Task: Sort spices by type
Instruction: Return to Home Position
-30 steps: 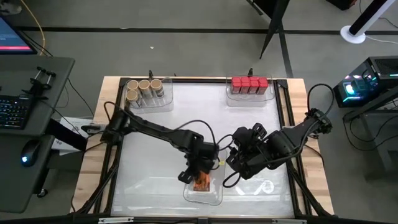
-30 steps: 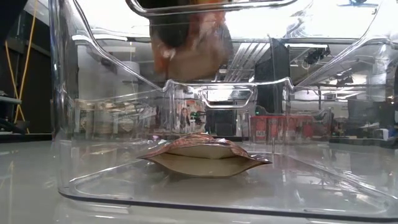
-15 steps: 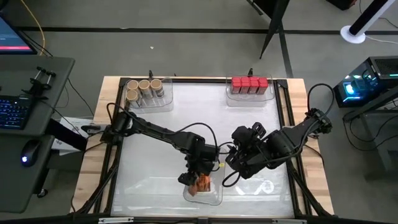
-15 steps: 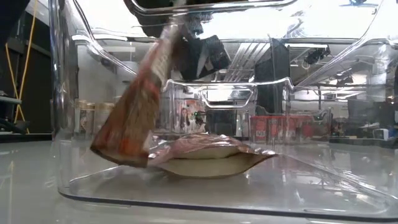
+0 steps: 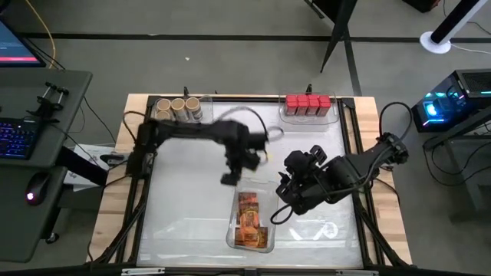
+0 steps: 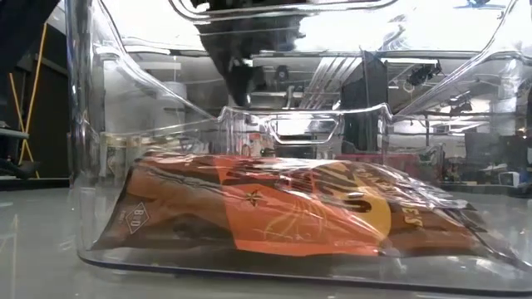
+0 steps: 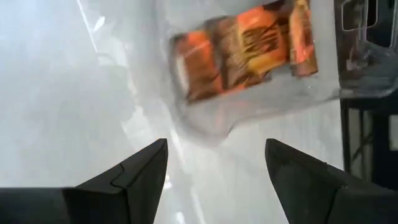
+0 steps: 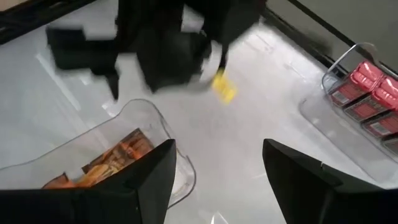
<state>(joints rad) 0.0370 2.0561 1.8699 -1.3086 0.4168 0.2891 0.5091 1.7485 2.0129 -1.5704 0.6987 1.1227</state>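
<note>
Left claw [image 5: 229, 179], apart and empty, hangs over the counter [image 5: 184, 203]; right claw [image 5: 285, 209] waits apart.
You should retract high, clear of the orange packets [image 5: 248, 220].

Four red boxes [image 5: 308, 103] and at least four tan-lidded jars [image 5: 176, 105] are being shown from above. The orange packets [image 5: 248, 218] are being seen piled overlapping, so their number cannot be told.

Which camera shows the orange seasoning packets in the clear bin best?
The low view: the orange seasoning packets fill the frame, close behind the wall of the clear bin. The high view shows them small from above, the left wrist view from farther off, the right wrist view only in part.
</note>
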